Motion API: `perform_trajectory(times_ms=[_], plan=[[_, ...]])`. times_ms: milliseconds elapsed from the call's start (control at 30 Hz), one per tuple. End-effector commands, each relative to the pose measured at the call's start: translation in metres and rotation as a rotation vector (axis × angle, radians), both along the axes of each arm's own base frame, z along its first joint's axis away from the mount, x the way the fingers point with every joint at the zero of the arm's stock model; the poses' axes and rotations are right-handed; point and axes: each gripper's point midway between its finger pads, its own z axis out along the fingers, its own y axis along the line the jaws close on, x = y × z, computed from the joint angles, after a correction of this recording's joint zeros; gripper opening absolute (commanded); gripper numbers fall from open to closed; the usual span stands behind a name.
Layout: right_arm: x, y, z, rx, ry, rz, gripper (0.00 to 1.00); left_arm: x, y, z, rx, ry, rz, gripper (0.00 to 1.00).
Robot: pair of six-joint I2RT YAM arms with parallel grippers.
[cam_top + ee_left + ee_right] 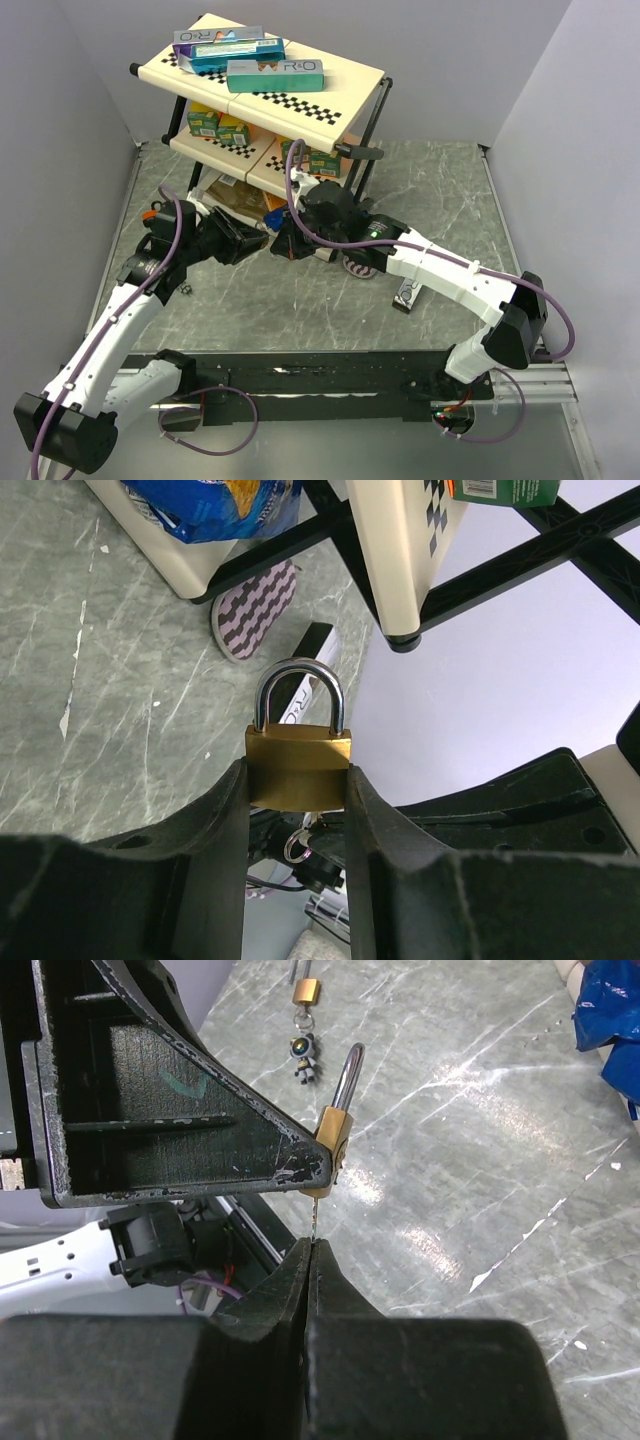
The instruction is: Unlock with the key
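A brass padlock (298, 765) with a steel shackle (300, 690) is clamped by its body between the fingers of my left gripper (298, 782), and both shackle legs sit in the body. Below the lock hangs a small key ring (297, 845). In the right wrist view the same padlock (335, 1130) sticks out past the left finger. The thin key (314, 1220) runs from its underside into my right gripper (312, 1243), which is shut on the key. From above, the left gripper (258, 243) and right gripper (292, 243) meet in front of the shelf rack.
A three-tier shelf rack (300, 95) with boxes (272, 72) stands just behind the grippers. A second small padlock (305, 992) with a figure charm (304, 1055) lies on the marble tabletop. A blue bag (215, 505) and a patterned pad (255, 608) sit near the rack's foot.
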Motion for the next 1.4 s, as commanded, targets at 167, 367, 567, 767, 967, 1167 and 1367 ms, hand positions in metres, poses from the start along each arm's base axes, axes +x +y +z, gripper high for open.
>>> perform_trajectory(times_ms=[167, 367, 567, 767, 967, 1167, 1367], plan=[[0.006, 0.006, 0.023, 0.069, -0.026, -0.001, 0.00, -0.003, -0.005, 0.020, -0.068, -0.044, -0.012, 0.01], [0.007, 0.009, 0.022, 0.064, -0.021, 0.005, 0.00, -0.003, -0.006, 0.021, -0.070, -0.047, -0.016, 0.01], [0.009, 0.012, 0.021, 0.059, -0.023, 0.009, 0.00, -0.003, -0.006, 0.022, -0.067, -0.051, -0.016, 0.01], [0.013, 0.015, 0.022, 0.066, -0.022, 0.013, 0.00, -0.003, -0.006, 0.023, -0.070, -0.053, -0.019, 0.01], [0.018, 0.012, 0.027, 0.086, -0.024, -0.003, 0.00, -0.003, -0.007, 0.023, -0.077, -0.059, -0.024, 0.01], [0.025, 0.008, 0.026, 0.088, -0.021, -0.031, 0.00, -0.004, -0.008, 0.024, -0.084, -0.063, -0.026, 0.01], [0.033, 0.005, 0.027, 0.090, -0.033, -0.051, 0.00, -0.004, -0.008, 0.023, -0.087, -0.061, -0.026, 0.01]])
